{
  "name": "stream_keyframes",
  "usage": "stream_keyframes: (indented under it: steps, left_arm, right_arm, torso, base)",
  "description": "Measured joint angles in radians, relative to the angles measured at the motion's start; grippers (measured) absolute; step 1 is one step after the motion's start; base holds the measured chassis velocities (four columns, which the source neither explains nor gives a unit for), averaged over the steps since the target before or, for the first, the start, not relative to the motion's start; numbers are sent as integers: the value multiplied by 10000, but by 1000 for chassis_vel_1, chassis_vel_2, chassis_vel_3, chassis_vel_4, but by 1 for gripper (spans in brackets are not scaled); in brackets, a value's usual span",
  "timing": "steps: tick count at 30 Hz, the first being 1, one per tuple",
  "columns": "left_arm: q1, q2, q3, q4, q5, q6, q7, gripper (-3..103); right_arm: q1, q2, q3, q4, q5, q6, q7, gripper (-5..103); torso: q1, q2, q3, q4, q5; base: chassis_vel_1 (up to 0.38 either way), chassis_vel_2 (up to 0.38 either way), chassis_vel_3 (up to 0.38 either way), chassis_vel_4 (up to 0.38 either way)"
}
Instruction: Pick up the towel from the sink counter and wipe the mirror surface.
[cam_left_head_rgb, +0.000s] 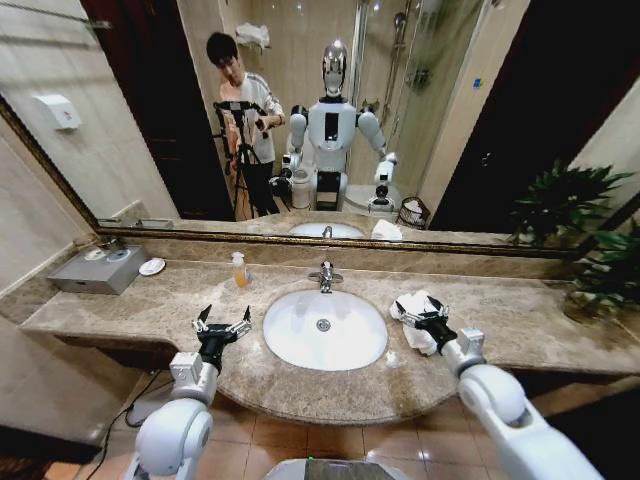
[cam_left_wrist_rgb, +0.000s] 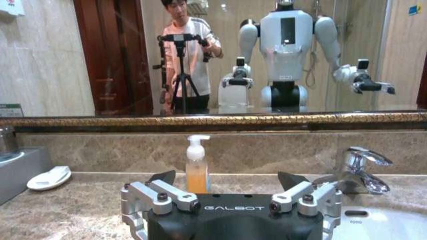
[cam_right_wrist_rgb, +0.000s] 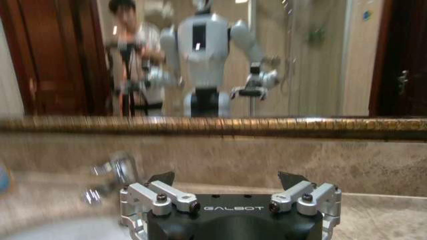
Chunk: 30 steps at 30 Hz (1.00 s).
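Facing the worktop (cam_left_head_rgb: 500, 330) head-on: mottled brown-beige marble, its front edge bulging outward around the white oval basin (cam_left_head_rgb: 325, 328), which sits mid-length with the chrome faucet (cam_left_head_rgb: 324, 276) at its back rim.

Towel (cam_left_head_rgb: 412, 318): white, crumpled, lying on the worktop just beside the basin's right rim, roughly midway between back and front edges.

Right end effector (cam_left_head_rgb: 423, 316): directly over the towel, fingers spread wide, nothing gripped. The tips are clear above the cloth. In the right wrist view the same end effector (cam_right_wrist_rgb: 227, 179) has its two dark fingertips (cam_right_wrist_rgb: 160, 178) well apart, aimed at the mirror frame.

Left end effector (cam_left_head_rgb: 222, 326): over bare marble near the front edge, left of the basin, also spread wide and holding nothing. In the left wrist view it (cam_left_wrist_rgb: 227, 179) points at the soap bottle (cam_left_wrist_rgb: 197, 165).

Soap bottle stands upright near the back edge, left of the faucet. Farther left along the back: a small white dish (cam_left_head_rgb: 152, 266), then a grey box (cam_left_head_rgb: 98, 269) at the back left corner. A potted plant (cam_left_head_rgb: 600, 275) stands at the right end.

Mirror (cam_left_head_rgb: 330, 110): rises from the low ledge along the worktop's back edge, with a thin dark gold frame along the bottom.

Open room: a bare stretch of marble between the left end effector and the back-edge items; another bare stretch from the towel out toward the plant.
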Motion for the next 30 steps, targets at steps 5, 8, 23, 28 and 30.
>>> stream_keyframes:
  steps: [5,8,23,28,30]
  left_arm:
    - [0,0,-1,0,0,0,0,100]
    - [0,0,0,0,0,0,0,100]
    - [0,0,0,0,0,0,0,100]
    - [0,0,0,0,0,0,0,100]
    - [0,0,0,0,0,0,0,100]
  right_arm:
    - [-790,1901,1243,506,-1266,629,-1860,100]
    - [-1253,2789,1656,545,-1852,1181,-2694,100]
    - [-2493,2986,1982,946,-1111,2063,-2586,100]
    - [-2577,2829,1938,1127,-1005,1995,-2643,100]
    - [-2609,2818,1893,1157,-995,1997,-2643,100]
  torso:
    - [0,0,0,-1,0]
    - [0,0,0,-2,2]
    - [0,-1,1,0,2]
    - [2,-1,1,0,3]
    - [2,-1,1,0,2]
  base:
    - [0,0,0,0]
    - [0,0,0,0]
    - [0,0,0,0]
    - [0,0,0,0]
    - [0,0,0,0]
